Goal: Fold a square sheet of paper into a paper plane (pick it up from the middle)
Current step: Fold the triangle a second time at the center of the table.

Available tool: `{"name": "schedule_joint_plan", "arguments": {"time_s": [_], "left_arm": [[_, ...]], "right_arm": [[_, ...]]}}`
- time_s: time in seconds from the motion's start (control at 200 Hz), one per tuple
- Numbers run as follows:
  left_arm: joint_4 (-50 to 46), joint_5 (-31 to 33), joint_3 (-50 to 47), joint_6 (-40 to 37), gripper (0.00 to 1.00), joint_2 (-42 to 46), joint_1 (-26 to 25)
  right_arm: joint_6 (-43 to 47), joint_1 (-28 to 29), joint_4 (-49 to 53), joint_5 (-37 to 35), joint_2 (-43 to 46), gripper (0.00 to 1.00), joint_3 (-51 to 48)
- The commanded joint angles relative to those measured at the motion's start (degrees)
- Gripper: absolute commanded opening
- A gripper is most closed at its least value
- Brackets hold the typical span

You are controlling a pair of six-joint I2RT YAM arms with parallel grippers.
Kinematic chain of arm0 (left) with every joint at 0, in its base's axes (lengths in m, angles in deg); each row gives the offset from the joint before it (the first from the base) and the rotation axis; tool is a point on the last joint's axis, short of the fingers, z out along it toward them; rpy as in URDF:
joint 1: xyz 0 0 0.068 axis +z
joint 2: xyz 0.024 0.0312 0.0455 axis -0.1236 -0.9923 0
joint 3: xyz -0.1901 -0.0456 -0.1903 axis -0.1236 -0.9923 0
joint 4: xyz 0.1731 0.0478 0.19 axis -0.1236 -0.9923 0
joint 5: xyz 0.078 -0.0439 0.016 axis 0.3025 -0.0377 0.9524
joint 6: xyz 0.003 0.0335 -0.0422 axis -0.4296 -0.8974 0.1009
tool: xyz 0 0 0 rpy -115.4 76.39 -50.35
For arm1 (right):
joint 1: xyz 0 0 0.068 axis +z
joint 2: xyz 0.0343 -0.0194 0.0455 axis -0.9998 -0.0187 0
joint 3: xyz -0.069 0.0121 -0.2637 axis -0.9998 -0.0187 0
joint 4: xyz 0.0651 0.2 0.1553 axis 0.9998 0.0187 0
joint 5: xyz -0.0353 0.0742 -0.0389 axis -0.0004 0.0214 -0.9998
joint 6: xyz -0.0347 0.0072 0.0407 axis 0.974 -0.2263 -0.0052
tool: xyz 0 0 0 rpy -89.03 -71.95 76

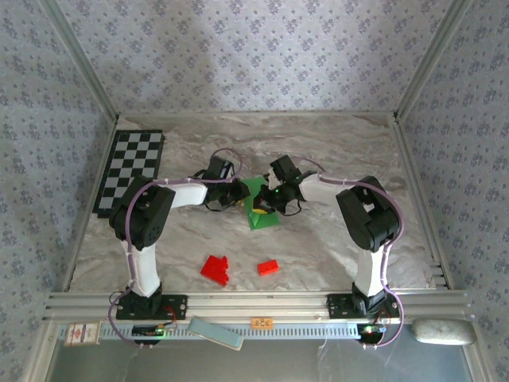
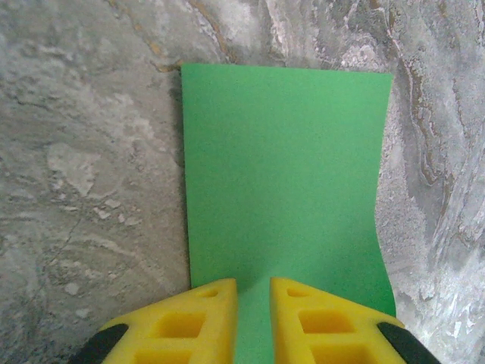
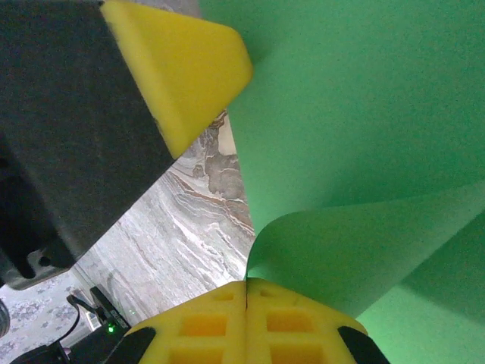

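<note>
The square sheet of paper is bright green and lies on the marble table, mid-table between both arms. My left gripper stands over its left part. In the left wrist view its yellow fingers rest on the flat sheet, a narrow gap between them showing green. My right gripper is shut on an edge of the sheet, which curls up from the table into its closed fingertips. The left gripper's yellow finger sits close by, at the sheet's far edge.
Two small red blocks lie nearer the arm bases. A black-and-white checkered board lies at the far left. Metal rails and patterned walls bound the table.
</note>
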Motion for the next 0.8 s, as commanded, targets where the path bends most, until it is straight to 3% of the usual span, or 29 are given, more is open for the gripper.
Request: {"name": "schedule_joint_plan", "arguments": {"time_s": [0.0,0.795], "left_arm": [[-4.6,-0.2,-0.5,-0.8,0.19,-0.7,-0.3],[-4.6,0.0,-0.7,-0.4,0.19,-0.9,-0.3]], "right_arm": [[-1.0,0.3,-0.8,-0.9,-1.5,0.00,1.3],[-1.6,0.8,-2.3,-3.4,-3.5,0.01,1.0]]}}
